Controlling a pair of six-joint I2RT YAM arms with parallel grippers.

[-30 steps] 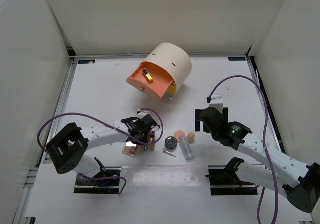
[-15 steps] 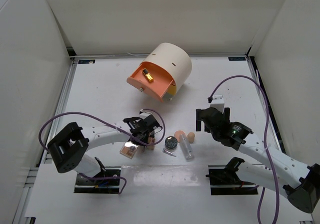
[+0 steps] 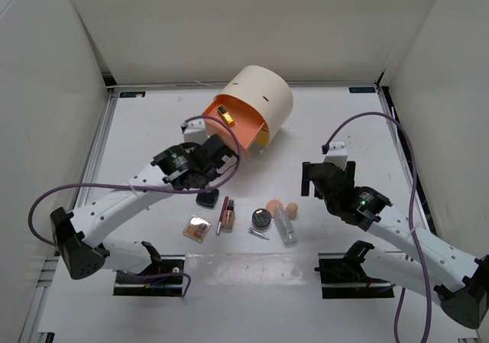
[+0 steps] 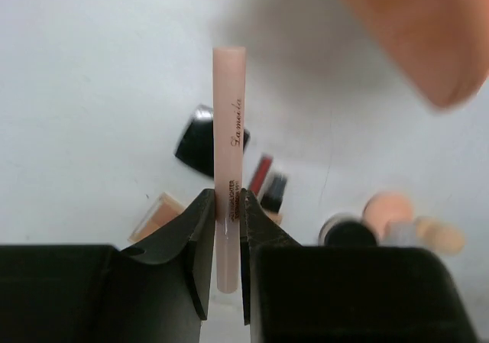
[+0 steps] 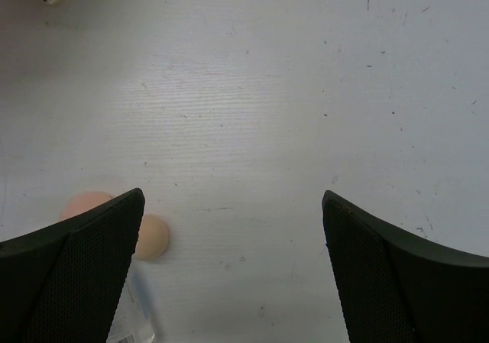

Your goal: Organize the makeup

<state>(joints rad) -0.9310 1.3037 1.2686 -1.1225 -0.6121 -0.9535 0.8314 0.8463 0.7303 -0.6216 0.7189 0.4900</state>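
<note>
My left gripper [image 3: 212, 150] is shut on a slim pale pink tube [image 4: 229, 121] and holds it in the air in front of the orange drawer [image 3: 229, 127]; the left wrist view shows its gripper [image 4: 226, 205] with the jaws tight on the tube's lower end. Below on the table lie a black square compact [image 3: 207, 199], a rose-gold palette [image 3: 197, 228], a red slim tube [image 3: 226, 215], a round dark compact [image 3: 261, 219], two peach sponges [image 3: 275, 208] and a clear tube [image 3: 286, 227]. My right gripper [image 3: 321, 179] is open and empty, right of the sponges [image 5: 149, 236].
A big cream cylinder box [image 3: 260, 98] stands at the back middle, its orange drawer pulled out with a small gold item [image 3: 225, 114] inside. White walls enclose the table on three sides.
My left arm has risen from the makeup cluster with the pale pink tube and moved back toward the orange drawer. The black compact now shows. The right arm has barely moved.
</note>
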